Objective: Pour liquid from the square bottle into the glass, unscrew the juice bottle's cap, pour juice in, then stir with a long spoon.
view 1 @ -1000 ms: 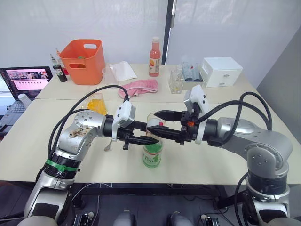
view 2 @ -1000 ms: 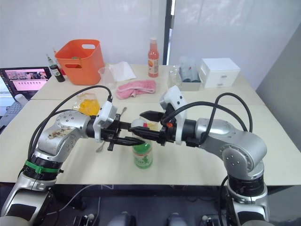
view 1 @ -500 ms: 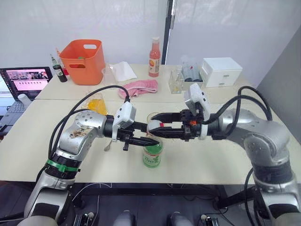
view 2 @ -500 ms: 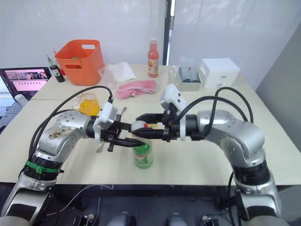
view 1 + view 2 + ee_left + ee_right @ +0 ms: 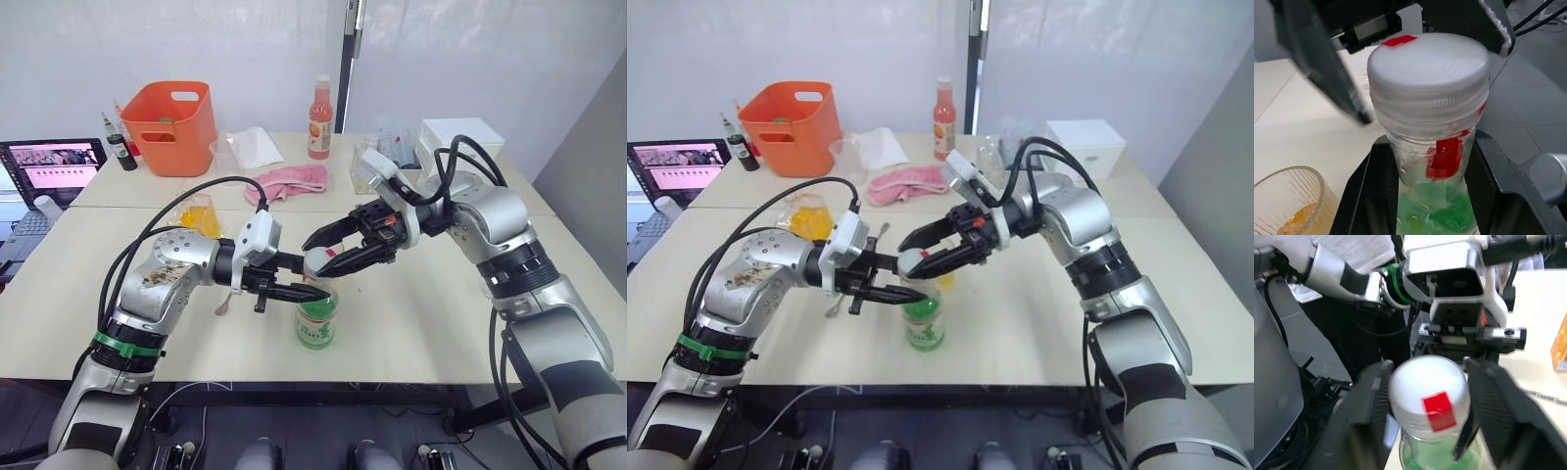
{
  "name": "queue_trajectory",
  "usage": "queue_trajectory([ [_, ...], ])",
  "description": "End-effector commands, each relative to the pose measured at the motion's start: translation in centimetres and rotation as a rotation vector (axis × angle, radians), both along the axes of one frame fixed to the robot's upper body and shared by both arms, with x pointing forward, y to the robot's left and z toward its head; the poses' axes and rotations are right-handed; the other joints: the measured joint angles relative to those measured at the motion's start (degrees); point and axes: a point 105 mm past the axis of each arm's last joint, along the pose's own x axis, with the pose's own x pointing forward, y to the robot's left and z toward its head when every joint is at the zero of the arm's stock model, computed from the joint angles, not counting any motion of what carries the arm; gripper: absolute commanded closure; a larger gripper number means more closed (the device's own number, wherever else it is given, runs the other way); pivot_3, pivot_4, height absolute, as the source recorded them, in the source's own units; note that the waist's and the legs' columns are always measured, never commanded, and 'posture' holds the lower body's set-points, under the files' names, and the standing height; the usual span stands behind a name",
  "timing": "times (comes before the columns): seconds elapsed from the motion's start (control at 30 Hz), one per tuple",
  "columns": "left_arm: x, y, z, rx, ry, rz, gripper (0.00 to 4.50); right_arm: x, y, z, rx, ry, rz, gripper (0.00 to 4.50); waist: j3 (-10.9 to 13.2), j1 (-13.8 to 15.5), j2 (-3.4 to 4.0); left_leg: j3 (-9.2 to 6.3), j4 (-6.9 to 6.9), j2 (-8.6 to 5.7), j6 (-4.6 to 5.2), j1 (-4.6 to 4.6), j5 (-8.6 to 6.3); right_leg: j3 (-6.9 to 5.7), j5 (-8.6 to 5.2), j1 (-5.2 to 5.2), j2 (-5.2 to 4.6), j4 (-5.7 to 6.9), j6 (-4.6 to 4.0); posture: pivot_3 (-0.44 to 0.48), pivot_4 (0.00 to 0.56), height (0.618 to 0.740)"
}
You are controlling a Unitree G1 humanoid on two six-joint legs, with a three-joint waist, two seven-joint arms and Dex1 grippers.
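Around the cap — right gripper, jaws apart

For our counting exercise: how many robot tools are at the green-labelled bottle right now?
2. The left tool is clamped on the neck of the juice bottle. The right tool sits around the cap.

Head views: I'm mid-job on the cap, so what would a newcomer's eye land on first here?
Both arms meet at the juice bottle at the table's near edge: the left gripper clamps its neck while the right gripper straddles the white cap. At the table's far left an orange basket stands out, with a pink cloth behind the arms.
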Motion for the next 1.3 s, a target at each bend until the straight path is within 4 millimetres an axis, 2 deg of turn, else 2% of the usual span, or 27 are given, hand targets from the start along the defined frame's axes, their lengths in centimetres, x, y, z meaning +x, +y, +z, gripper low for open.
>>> queue_trajectory([
  [0.03,0.1,0.1,-0.6,0.029,0.001,0.010,3.10,-0.9,-0.5,1.8,0.049,-0.046,0.058,0.11,0.00,-0.03,0.00,0.00,0.00,0.00,0.00,0.00,0.00,0.00,0.00,0.00,0.01,0.00,0.00,0.000,0.150,0.715],
  [0.23,0.5,0.1,-0.6,0.023,-0.009,0.027,3.10,-2.8,-1.9,3.4,0.187,-0.121,-0.100,0.05,0.00,0.57,0.00,-0.04,-0.02,-0.03,0.00,-0.04,0.00,-0.03,0.00,0.01,-0.06,-0.04,0.01,0.000,0.150,0.715],
  [0.4,0.5,0.0,-0.5,0.012,-0.019,0.038,3.10,-4.3,-1.2,1.6,0.206,-0.170,-0.375,0.05,0.00,0.54,0.00,-0.03,-0.01,0.00,0.00,0.00,0.00,-0.01,0.00,0.00,-0.03,0.01,0.00,0.000,0.150,0.715],
  [0.5,0.6,0.0,-0.4,0.008,-0.022,0.044,3.10,-4.3,-1.3,0.4,0.180,-0.212,-0.553,0.05,0.00,0.51,0.00,-0.03,-0.01,-0.01,0.00,-0.01,0.00,0.00,0.00,0.01,-0.06,0.01,0.00,0.000,0.150,0.715],
  [0.67,0.6,0.2,-0.5,0.014,-0.016,0.042,3.10,-4.3,-1.4,0.3,0.257,-0.168,-0.788,0.05,0.00,0.50,0.00,-0.04,0.06,-0.03,-0.01,0.01,0.01,0.00,0.01,0.06,-0.06,0.01,0.03,0.000,0.150,0.715],
  [0.87,0.6,0.1,-0.5,0.019,-0.013,0.032,3.10,-5.0,-1.2,0.4,0.277,-0.130,-0.845,0.05,0.00,0.39,0.00,-0.03,0.05,-0.03,-0.01,0.00,0.01,0.01,0.01,0.05,-0.06,-0.01,0.03,0.000,0.150,0.715],
  [1.17,0.7,0.0,-0.4,0.018,-0.008,0.022,3.10,-4.6,-1.6,-0.5,0.248,-0.085,-0.908,0.05,0.00,0.25,0.00,-0.03,0.04,-0.03,-0.01,0.01,0.01,0.01,0.01,0.07,-0.05,-0.03,0.03,0.000,0.150,0.715],
  [1.3,0.7,0.0,-0.6,0.019,-0.004,0.019,3.10,-4.3,-1.8,-1.1,0.242,-0.064,-0.928,1.21,-0.01,0.17,0.00,-0.03,0.04,-0.03,-0.01,0.02,0.01,0.01,0.01,0.08,-0.05,-0.03,0.03,0.000,0.150,0.715],
])
